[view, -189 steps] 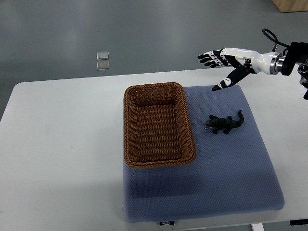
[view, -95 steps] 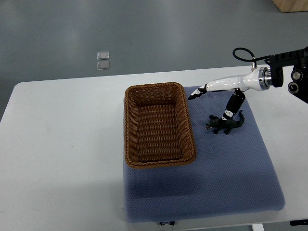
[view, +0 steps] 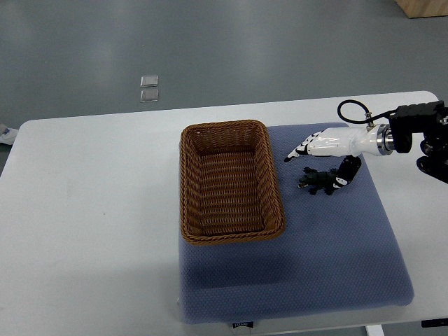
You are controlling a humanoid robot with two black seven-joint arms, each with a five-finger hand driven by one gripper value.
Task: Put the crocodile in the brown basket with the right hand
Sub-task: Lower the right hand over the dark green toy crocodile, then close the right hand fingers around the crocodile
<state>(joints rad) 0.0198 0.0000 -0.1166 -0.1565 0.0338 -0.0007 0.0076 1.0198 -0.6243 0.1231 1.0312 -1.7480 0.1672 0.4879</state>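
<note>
Crocodile [view: 316, 181] is noted lying on the blue mat [view: 315, 266] just right of the brown basket [view: 187, 182], not lifted; the right hand [view: 330, 147] is held low over it, fingers extended and unclosed, so grasp, carry and release are judged outstanding.

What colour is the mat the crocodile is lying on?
The mat is dusty blue, finely dotted; the top view shows it.

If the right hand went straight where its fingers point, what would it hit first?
Probably the right wall of the brown basket: the right hand points left at it, past the crocodile. Height is unclear.
</note>
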